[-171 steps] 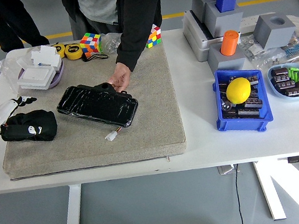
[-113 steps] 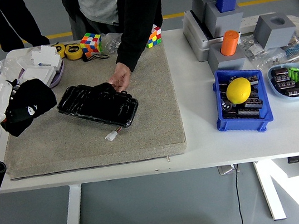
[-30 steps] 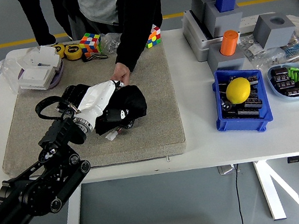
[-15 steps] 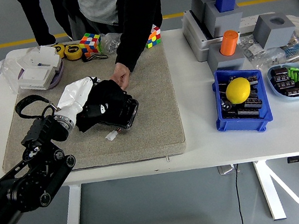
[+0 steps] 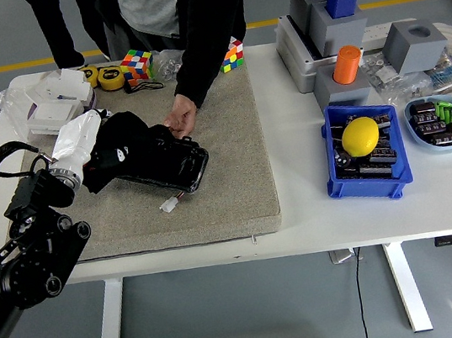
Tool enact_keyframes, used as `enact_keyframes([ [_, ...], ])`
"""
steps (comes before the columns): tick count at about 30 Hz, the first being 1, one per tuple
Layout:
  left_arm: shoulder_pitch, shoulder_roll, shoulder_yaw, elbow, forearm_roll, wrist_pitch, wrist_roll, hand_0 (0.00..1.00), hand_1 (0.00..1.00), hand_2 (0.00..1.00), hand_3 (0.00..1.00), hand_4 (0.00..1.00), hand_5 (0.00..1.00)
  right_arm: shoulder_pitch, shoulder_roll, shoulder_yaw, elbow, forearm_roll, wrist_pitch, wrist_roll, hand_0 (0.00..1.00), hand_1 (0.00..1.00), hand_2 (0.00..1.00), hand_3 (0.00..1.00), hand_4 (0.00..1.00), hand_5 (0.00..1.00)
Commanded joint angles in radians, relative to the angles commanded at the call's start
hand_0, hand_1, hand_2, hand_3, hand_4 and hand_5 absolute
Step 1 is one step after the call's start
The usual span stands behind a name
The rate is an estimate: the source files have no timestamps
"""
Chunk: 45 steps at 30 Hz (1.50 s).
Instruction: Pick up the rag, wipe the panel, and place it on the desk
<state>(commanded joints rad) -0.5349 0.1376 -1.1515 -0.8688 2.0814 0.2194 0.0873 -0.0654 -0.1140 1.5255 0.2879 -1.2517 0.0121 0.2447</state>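
A glossy black panel (image 5: 175,158) lies on the grey felt mat (image 5: 227,177) at the table's left. My left hand (image 5: 79,142), white-covered, is shut on a black rag (image 5: 118,144) and presses it on the panel's left end. A person's hand (image 5: 180,118) holds the panel's far edge. A small white connector (image 5: 169,204) on wires lies just in front of the panel. My right arm is out of view.
A white and purple box (image 5: 55,109), tape measures (image 5: 112,77) and two colour cubes (image 5: 136,64) stand at the mat's far edge. A blue bin with a yellow ball (image 5: 361,135), grey blocks (image 5: 332,25) and a parts dish (image 5: 443,120) are at the right.
My left hand has slid the rag leftward across the panel, from its right end to its left end. The person's hand stays on the panel's far edge.
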Motion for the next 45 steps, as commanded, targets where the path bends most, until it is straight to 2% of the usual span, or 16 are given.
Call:
enact_keyframes([
  [12, -0.012, 0.007, -0.088, 0.077, 0.033, 0.026, -0.009, 0.187, 0.164, 0.285, 0.546, 0.711, 0.002, 0.0, 0.001, -0.003, 0.002, 0.003, 0.001, 0.0, 0.588, 0.564, 0.479, 0.522, 0.908, 0.361],
  [17, -0.012, 0.007, -0.115, 0.085, 0.037, 0.048, -0.018, 0.185, 0.164, 0.287, 0.546, 0.711, 0.002, 0.0, 0.002, -0.003, 0.003, 0.004, 0.001, 0.0, 0.588, 0.564, 0.479, 0.521, 0.908, 0.361],
  [22, -0.01, 0.009, -0.107, 0.083, 0.031, 0.041, -0.012, 0.184, 0.165, 0.287, 0.546, 0.711, 0.002, -0.001, 0.001, -0.003, 0.004, 0.004, 0.001, 0.0, 0.588, 0.564, 0.479, 0.521, 0.908, 0.361],
  [34, 0.008, 0.009, 0.002, 0.005, -0.017, 0.031, -0.007, 0.183, 0.164, 0.289, 0.546, 0.711, 0.002, 0.0, 0.001, -0.005, 0.005, 0.005, 0.001, 0.0, 0.588, 0.564, 0.479, 0.521, 0.909, 0.362],
  [45, 0.014, 0.009, 0.169, -0.095, -0.087, 0.021, 0.005, 0.183, 0.164, 0.29, 0.547, 0.712, 0.002, -0.001, 0.001, -0.005, 0.006, 0.005, 0.001, 0.0, 0.588, 0.563, 0.479, 0.521, 0.91, 0.363],
])
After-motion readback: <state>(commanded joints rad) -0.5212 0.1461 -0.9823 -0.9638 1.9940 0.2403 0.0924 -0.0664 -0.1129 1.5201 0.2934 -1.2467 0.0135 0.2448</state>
